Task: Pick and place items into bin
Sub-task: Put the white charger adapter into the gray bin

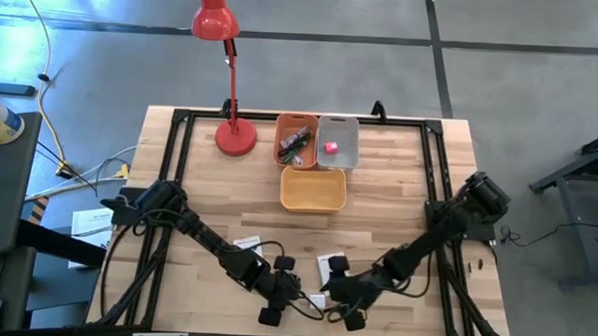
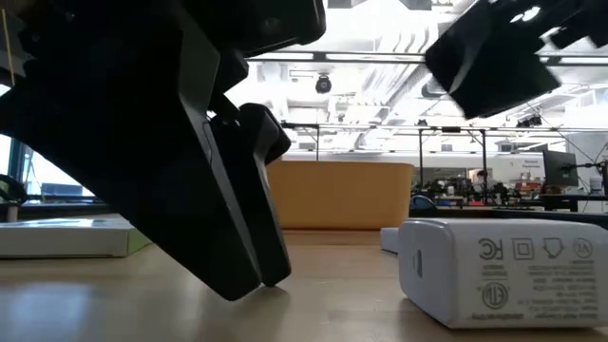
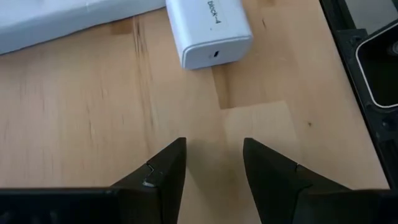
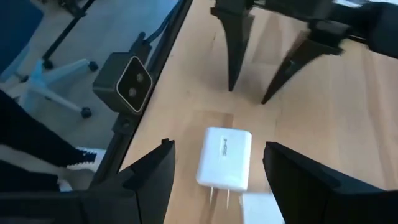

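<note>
A white block (image 4: 225, 158) lies flat on the wood table near its front edge, also seen in the high view (image 1: 317, 300) and the low view (image 2: 503, 275). My right gripper (image 4: 217, 186) is open, and its fingers are above the block without touching it. My left gripper (image 3: 214, 168) is open too and tipped down close to the table. It faces the block (image 3: 208, 31) from the table's left, a short way off. A flat white card (image 3: 62, 22) lies beyond the left gripper.
At the far middle stand an orange bin (image 1: 296, 138) with small items, a grey bin (image 1: 344, 155) holding a red-pink cube (image 1: 331, 146), and a tan bin (image 1: 313, 190). A red desk lamp (image 1: 235, 138) stands to their left. Black frame rails (image 1: 179, 164) edge the table.
</note>
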Tool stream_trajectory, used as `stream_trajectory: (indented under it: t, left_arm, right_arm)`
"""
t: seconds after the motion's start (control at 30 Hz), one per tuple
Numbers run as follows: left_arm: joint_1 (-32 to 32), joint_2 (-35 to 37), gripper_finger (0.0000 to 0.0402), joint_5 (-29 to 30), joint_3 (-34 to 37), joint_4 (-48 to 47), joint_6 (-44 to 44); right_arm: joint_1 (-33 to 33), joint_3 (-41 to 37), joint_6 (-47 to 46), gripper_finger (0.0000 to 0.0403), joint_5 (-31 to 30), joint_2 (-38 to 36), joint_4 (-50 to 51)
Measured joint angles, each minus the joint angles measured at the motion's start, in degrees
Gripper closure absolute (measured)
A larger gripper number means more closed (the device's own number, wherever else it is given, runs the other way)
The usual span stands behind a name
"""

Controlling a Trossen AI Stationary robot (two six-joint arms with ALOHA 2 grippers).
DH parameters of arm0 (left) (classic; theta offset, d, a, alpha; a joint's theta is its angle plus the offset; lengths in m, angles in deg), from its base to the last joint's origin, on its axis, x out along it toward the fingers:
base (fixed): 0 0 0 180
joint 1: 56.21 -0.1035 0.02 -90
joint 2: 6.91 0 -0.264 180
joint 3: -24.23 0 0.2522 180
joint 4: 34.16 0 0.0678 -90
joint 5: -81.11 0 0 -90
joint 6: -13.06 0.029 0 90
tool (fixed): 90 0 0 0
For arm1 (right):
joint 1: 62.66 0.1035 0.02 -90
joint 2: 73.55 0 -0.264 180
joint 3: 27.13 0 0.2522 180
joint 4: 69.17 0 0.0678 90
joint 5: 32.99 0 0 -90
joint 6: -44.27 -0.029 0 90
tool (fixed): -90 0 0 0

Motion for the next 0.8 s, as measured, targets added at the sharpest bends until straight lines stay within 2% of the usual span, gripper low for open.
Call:
stream_trajectory:
  t: [0.1,0.47,0.7,0.8]
  left_arm:
    - [0.2,0.0,0.0252,0.3,0.0,0.0,-0.2]
    - [0.5,2.9,0.0252,1.5,0.0,-1.3,0.1]
    - [0.5,4.0,0.0252,5.3,0.0,-7.9,0.0]
    - [0.4,4.0,0.0252,5.5,0.0,-9.5,-0.1]
  right_arm:
    - [-1.4,0.7,1.2,0.0171,2.6,1.3,-0.1]
    - [-0.6,0.7,-0.7,0.0171,2.5,5.7,-3.0]
    - [0.3,0.7,-4.3,0.0171,-5.1,7.0,-4.4]
    - [0.4,0.7,-3.9,0.0171,-5.0,7.0,-4.6]
